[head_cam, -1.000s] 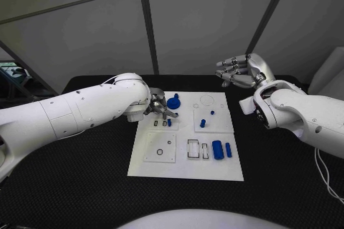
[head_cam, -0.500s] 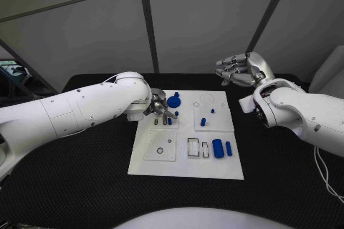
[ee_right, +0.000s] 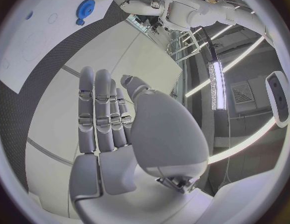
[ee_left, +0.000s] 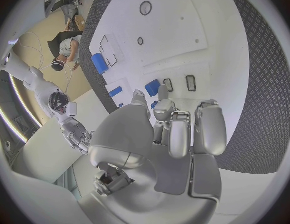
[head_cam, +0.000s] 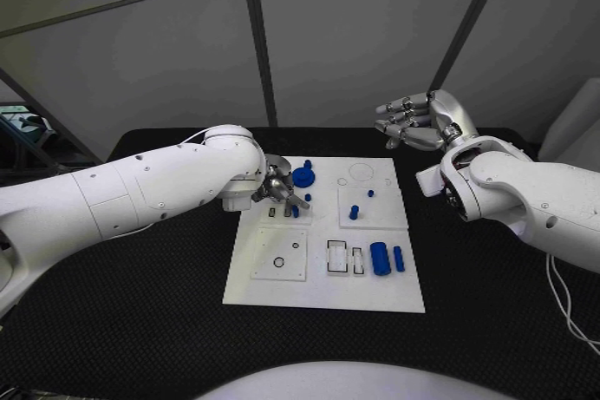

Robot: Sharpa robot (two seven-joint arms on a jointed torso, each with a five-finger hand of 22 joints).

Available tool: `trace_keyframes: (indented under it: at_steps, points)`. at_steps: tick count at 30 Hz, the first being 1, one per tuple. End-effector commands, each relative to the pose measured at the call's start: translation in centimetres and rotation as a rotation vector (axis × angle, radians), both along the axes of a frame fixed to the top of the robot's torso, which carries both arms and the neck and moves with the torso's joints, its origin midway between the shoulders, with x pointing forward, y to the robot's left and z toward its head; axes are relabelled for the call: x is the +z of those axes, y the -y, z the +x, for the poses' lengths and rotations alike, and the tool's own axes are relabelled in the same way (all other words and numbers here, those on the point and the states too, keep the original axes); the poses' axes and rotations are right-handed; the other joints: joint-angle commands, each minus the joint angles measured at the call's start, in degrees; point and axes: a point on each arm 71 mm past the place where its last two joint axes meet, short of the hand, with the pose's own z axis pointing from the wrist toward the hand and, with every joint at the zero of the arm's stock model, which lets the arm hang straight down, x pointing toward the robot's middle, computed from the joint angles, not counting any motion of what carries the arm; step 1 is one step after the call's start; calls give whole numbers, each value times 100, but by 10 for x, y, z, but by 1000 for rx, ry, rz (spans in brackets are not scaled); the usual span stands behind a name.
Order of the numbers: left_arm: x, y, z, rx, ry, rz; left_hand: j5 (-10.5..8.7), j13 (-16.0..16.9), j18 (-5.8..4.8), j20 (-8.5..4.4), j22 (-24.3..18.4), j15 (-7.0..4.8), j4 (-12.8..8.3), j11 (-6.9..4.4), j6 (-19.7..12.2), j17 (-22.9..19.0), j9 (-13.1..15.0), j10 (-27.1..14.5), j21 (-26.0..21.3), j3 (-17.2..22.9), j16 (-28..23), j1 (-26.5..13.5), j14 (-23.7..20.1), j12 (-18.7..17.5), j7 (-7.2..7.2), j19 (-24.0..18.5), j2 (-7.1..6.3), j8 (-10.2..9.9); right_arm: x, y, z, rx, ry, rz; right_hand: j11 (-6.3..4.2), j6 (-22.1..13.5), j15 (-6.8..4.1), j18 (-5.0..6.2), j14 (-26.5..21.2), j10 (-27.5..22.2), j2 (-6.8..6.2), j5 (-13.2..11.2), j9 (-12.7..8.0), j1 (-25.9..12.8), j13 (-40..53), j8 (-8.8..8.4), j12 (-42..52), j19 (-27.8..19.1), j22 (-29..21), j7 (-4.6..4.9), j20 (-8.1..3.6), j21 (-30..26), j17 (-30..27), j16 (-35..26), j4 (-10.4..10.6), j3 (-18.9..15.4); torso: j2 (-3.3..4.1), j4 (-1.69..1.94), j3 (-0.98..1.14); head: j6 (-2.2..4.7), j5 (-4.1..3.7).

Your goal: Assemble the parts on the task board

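Judging from how the small blue plastic parts lie, the assembly on the flat white rectangular task board [head_cam: 322, 287] is partly done: a round blue gear [head_cam: 303, 180] sits near its far left corner, short blue pegs [head_cam: 354, 214] stand in the far right panel, and a thick blue cylinder [head_cam: 379, 260] with a slimmer blue bar [head_cam: 399, 260] lies beside two open rectangular slots [head_cam: 337, 258], which look unfilled. The silver left hand [head_cam: 279, 189] hovers low over the small slots just by the gear, fingers drawn together near a small blue piece [ee_left: 152, 87]; whether it pinches it I cannot tell. The silver right hand [head_cam: 419, 124] is raised beyond the board's far right corner, fingers partly open and holding nothing. The black textured table [head_cam: 150, 278] leaves open room on every side of the board, mostly nearer the robot.
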Motion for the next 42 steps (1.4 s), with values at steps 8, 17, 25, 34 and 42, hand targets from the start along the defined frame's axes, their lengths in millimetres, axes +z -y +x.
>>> trace_keyframes:
  at_steps: [8,17,25,34,42]
  points:
    - [0,2,-1,8,-27,-23,4,-2,-387,-18,49,-53,-152,-43,-79,1370,113,18,35,193,29,423,558,-15,-26,29,108,98,0,0,2,5,-3,-7,-4,-38,27,65,29,-58,18,43,5,-51,-10,30,25,10,-12,29,7,-34,-10,-35,-29,3,-1,-5,5,-4,-5]
    - [0,3,-2,16,-42,-43,14,-7,-389,-24,79,-64,-270,-59,-125,1375,174,12,45,382,32,667,559,-34,-44,25,169,125,-1,1,4,0,-7,-12,-3,-45,28,65,28,-62,15,49,4,-53,-13,29,26,11,-14,30,8,-37,-10,-39,-31,3,1,2,2,-5,-11]
    - [-1,1,-3,32,-61,-71,64,-75,-381,-56,73,-105,-540,-107,-228,1389,202,-64,24,944,41,1205,563,-138,-92,-3,264,73,-2,2,5,0,-10,-16,-2,-52,29,65,28,-66,17,60,3,-51,-17,29,29,12,-17,32,8,-42,-11,-45,-35,8,3,-1,0,-5,-16]
    - [0,-1,-5,56,-80,-114,559,-168,-380,-65,129,-60,-623,-76,-297,1398,276,-94,23,2810,46,1345,565,-321,-22,-19,-314,30,-3,2,6,-2,-11,-19,-2,-52,29,65,28,-66,17,60,3,-51,-17,29,29,12,-17,32,8,-42,-11,-45,-35,8,-1,9,4,-14,-13]
    - [6,-12,-9,119,-30,-170,507,-27,-392,-48,263,-63,-947,-76,-402,1398,725,90,56,5238,46,281,566,-190,-41,20,-1301,408,-3,7,7,-12,-13,-23,0,-59,30,65,28,-68,21,73,3,-56,-22,31,36,13,-21,35,9,-49,-11,-52,-36,11,-18,28,14,-20,-24]
